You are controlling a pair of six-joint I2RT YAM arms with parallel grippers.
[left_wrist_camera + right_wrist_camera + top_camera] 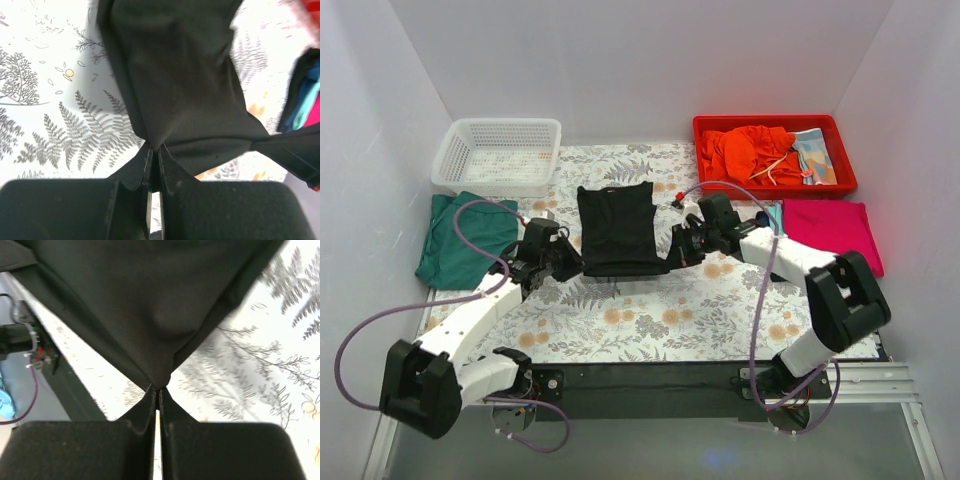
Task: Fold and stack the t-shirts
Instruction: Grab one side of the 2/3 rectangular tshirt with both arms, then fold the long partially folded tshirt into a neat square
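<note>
At mid-counter, the black t-shirt lies flat, its near edge pulled taut between both hands. The left hand is closed on the near-left corner. The right hand is closed on the near-right corner. A green t-shirt lies at the left edge and a magenta t-shirt at the right.

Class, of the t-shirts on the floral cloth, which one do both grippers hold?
The black t-shirt in the middle: left gripper and right gripper each pinch a near corner. The green t-shirt and magenta t-shirt lie untouched at the sides.
</note>
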